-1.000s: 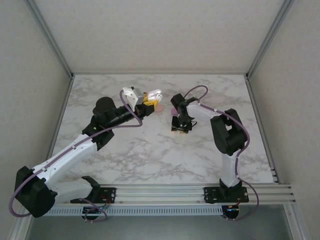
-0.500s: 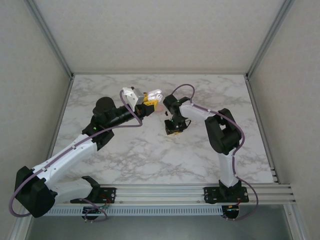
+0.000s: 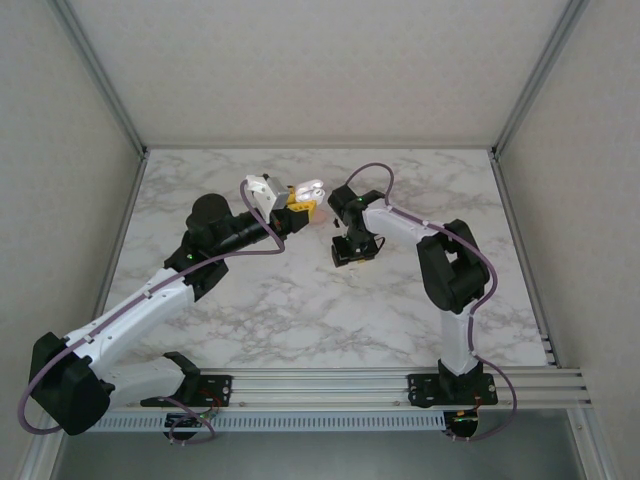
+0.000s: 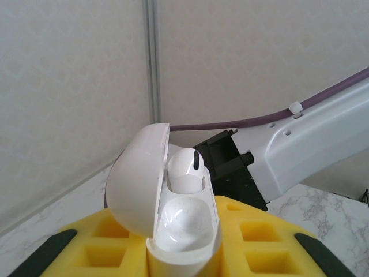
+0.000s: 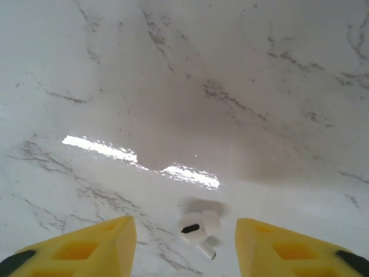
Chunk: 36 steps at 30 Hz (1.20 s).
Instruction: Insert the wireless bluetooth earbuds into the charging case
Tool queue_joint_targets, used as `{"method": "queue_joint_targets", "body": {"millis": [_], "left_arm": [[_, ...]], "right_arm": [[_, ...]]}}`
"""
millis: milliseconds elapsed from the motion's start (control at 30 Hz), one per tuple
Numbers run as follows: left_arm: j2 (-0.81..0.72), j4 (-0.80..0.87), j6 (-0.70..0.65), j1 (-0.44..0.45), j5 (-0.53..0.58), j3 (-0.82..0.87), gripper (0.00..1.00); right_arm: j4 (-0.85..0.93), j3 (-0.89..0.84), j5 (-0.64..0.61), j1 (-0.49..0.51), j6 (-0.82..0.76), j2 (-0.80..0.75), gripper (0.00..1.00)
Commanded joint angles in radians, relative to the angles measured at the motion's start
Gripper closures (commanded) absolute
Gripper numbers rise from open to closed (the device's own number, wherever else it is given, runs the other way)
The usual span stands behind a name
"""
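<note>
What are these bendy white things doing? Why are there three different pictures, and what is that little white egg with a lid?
Those are two robot arms, the left arm and the right arm, bolted to the near edge of a marble table. Each one ends in yellow jaws that can pinch things.

The big picture comes from a camera high above, looking down on both arms. The other two come from small cameras on the wrists, so you look out along the jaws.

The "egg" is a white charging case. The left jaws are shut on it and hold it up with its lid open. One white earbud already sits inside.

The right jaws hang open, low over the table. A second earbud lies on the marble between them, and they are not touching it.
</note>
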<state>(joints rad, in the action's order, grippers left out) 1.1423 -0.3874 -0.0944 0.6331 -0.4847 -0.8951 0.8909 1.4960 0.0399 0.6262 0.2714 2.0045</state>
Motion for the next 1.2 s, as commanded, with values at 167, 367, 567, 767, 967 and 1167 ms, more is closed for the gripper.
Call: {"method": "queue_joint_targets", "body": {"millis": [167, 367, 567, 767, 967, 1167], "left_arm": [[-0.006, -0.007, -0.002, -0.004, -0.006, -0.015, 0.81], [-0.002, -0.007, -0.002, -0.004, -0.008, -0.018, 0.81], [-0.001, -0.007, -0.002, -0.004, -0.009, -0.018, 0.81], [0.004, -0.010, -0.001, -0.004, -0.009, -0.019, 0.81], [0.009, -0.008, -0.002, -0.004, -0.010, -0.022, 0.81], [0.008, -0.007, -0.001, -0.004, -0.005, -0.018, 0.81]], "right_arm": [[0.057, -0.001, -0.028, 0.003, -0.015, 0.052, 0.56], [0.050, -0.002, -0.021, 0.003, -0.006, 0.064, 0.62], [0.059, -0.001, -0.007, 0.005, -0.002, 0.082, 0.64], [0.053, -0.016, -0.006, 0.004, 0.002, 0.088, 0.65], [0.047, -0.019, -0.009, 0.006, 0.009, 0.088, 0.69], [0.036, -0.029, -0.007, 0.006, 0.043, 0.043, 0.72]]}}
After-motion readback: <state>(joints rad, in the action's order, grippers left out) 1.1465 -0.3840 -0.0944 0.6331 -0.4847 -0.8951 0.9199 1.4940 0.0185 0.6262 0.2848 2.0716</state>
